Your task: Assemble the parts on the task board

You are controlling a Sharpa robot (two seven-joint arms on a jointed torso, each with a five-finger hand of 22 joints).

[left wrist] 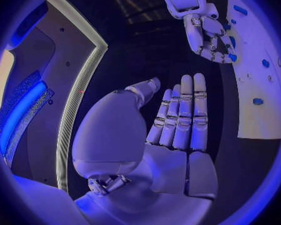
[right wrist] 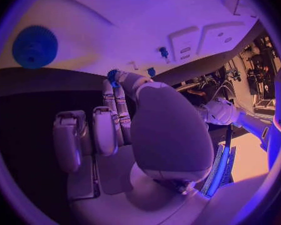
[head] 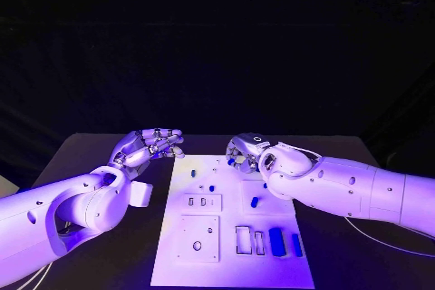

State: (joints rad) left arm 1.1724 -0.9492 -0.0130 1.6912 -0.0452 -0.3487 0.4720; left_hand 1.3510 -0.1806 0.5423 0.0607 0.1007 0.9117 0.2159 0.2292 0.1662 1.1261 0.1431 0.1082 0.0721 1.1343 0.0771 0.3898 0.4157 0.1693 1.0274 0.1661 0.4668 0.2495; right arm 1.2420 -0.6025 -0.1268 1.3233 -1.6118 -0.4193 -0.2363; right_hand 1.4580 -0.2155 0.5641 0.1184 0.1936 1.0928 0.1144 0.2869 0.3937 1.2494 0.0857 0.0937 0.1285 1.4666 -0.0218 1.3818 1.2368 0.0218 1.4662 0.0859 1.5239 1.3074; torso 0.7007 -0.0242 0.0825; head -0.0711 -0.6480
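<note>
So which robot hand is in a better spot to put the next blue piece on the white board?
The right robot hand, I think. It is over the task board's far end and appears to pinch a small blue part at its fingertips. The left robot hand is beside the board, open and holding nothing.

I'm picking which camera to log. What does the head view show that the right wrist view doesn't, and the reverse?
Head view alone: two blue blocks near the task board's near right corner. Right wrist view alone: a large blue gear on the board. Both: the board, the left hand, and the right hand pinching a small blue part.
</note>
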